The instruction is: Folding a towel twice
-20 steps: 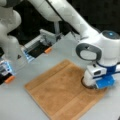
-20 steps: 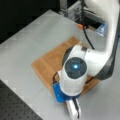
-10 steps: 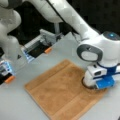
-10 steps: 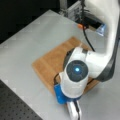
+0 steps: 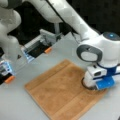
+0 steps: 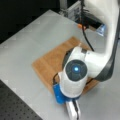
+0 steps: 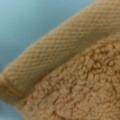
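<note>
The orange-tan towel (image 5: 60, 92) lies spread flat in a single layer on the grey table (image 5: 62, 47), seen in both front views (image 6: 48, 65). My gripper (image 5: 96, 83) is down at the towel's corner on a front view's right, its fingers hidden under the white and blue hand. From the opposite side the arm's wrist (image 6: 73, 75) covers that corner and the gripper itself shows below the wrist. The wrist view is filled by the towel's woven edge band (image 7: 57, 50) and terry pile (image 7: 82, 87), very close, with bare table (image 7: 27, 20) beyond the edge.
Metal fixtures with blue-lit parts and an orange block (image 5: 47, 50) stand along the table's back left. A second orange block (image 5: 9, 79) is at the left edge. A white arm's base (image 5: 10, 37) rises there. Black perforated board (image 6: 15, 107) borders the table.
</note>
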Controlling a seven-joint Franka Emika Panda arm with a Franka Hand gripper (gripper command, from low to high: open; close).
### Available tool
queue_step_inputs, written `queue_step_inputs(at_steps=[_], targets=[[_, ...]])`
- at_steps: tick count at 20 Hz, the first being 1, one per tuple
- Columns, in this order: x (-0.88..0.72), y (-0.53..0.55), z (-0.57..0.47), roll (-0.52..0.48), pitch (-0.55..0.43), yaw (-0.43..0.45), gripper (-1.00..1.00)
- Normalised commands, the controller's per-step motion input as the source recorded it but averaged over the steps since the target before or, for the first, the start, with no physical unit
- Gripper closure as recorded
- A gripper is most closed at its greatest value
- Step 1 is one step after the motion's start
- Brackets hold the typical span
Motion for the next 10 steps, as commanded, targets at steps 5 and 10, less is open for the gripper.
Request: queue_step_inputs(at_steps=[5, 10], targets=[[0.24, 0.05, -0.04, -0.263, -0.037, 0.105, 1.00], [0.19, 0.06, -0.01, -0.270, -0.008, 0.082, 1.00]])
